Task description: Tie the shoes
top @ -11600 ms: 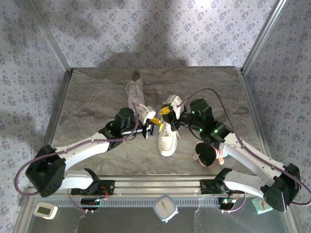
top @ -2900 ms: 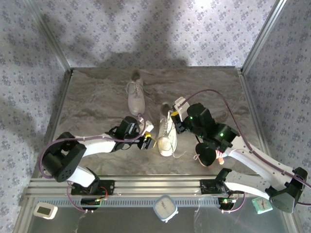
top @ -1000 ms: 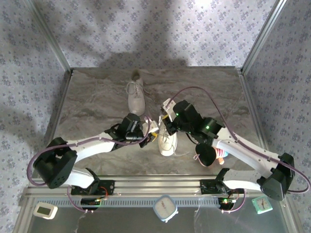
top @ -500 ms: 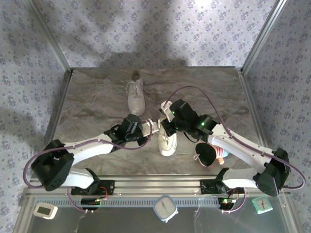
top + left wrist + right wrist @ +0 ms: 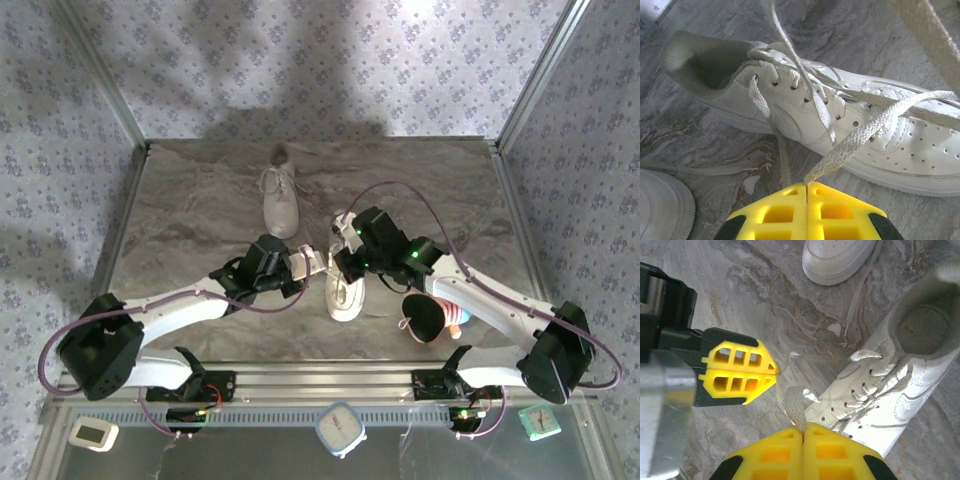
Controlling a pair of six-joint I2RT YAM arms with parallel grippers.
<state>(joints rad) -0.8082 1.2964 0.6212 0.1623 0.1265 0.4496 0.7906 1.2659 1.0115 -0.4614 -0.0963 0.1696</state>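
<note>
Your right gripper [image 5: 803,428] has come down, almost meeting the left gripper [image 5: 807,186].
Each is clamped on a lace [image 5: 852,141]; in the top view the near shoe [image 5: 345,296] lies just below them, centre frame, long axis top to bottom.

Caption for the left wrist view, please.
Left gripper shut on a lace of the white sneaker, second sneaker's toe at lower left.

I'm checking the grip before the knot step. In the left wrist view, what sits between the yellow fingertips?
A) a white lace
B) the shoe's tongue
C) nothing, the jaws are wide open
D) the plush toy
A: the left gripper is shut on a flat white lace that runs from its fingertips up across the sneaker.
</note>
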